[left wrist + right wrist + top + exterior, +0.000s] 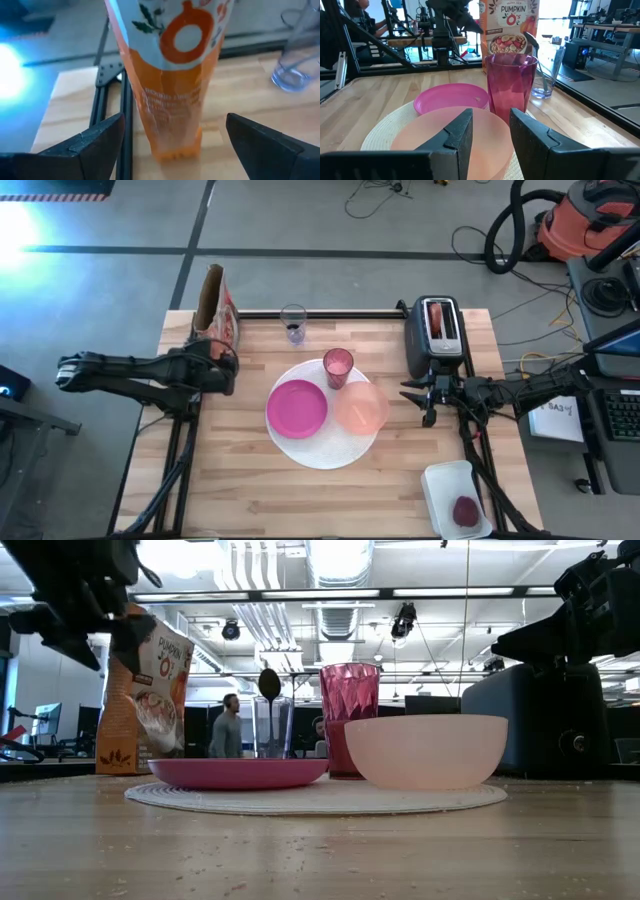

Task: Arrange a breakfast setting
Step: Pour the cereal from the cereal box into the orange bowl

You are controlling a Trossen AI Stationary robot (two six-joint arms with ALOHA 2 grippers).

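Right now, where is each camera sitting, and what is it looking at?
High view: above the table, looking straight down; both arms show.
Low view: at tabletop height, facing the magenta plate and pink bowl.
Left wrist view: on the left arm, facing the cereal bag; its open fingers show.
Right wrist view: on the right arm, over the bowl.
Low and right wrist views share the pink tumbler.

A cereal bag (216,308), orange with "Pumpkin O's" printed on its face, stands upright near the far left corner of the wooden bench (230,480). A clear glass (293,323) stands at the far edge, well apart from the bag. A dark toaster (437,335) sits near the far right corner. A white tray (437,485) lies at the near right corner. On the floor beyond the far right corner are a red shop vacuum (590,220) and loose cables (385,194). A person (229,724) stands in the room behind.
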